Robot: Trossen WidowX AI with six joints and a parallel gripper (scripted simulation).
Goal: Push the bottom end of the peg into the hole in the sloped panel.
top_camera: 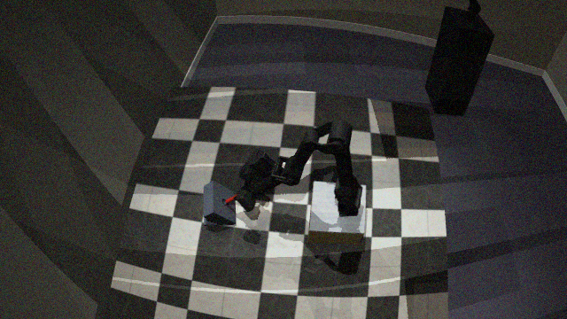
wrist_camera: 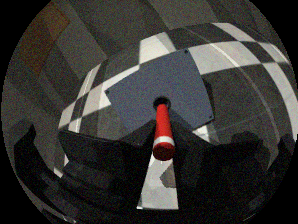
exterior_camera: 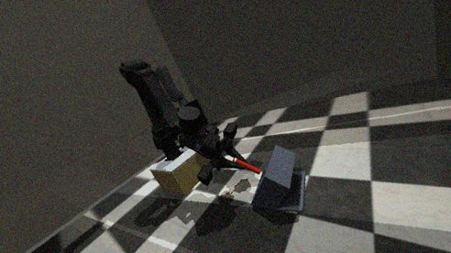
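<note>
The red round peg [top_camera: 230,198] [exterior_camera: 247,165] [wrist_camera: 163,122], with a white band near its top end, is held tilted in my gripper [top_camera: 239,198] [exterior_camera: 231,158] [wrist_camera: 163,124], which is shut on it. The sloped blue-grey panel [top_camera: 217,199] [exterior_camera: 280,168] [wrist_camera: 145,82] stands in front of the gripper. Its round dark hole [wrist_camera: 161,102] shows in the wrist view right at the peg's far end, with the dark upper rim visible beyond the peg. The peg's bottom end is at the hole's mouth; how far in it reaches, if at all, I cannot tell. Most of the peg's length is outside.
The arm's base stands on a white-topped box [top_camera: 325,208] [exterior_camera: 175,174] behind the gripper. The checkered table [top_camera: 283,244] [exterior_camera: 334,238] carries the panel and the box. A tall dark block [top_camera: 458,62] stands far off beyond the table.
</note>
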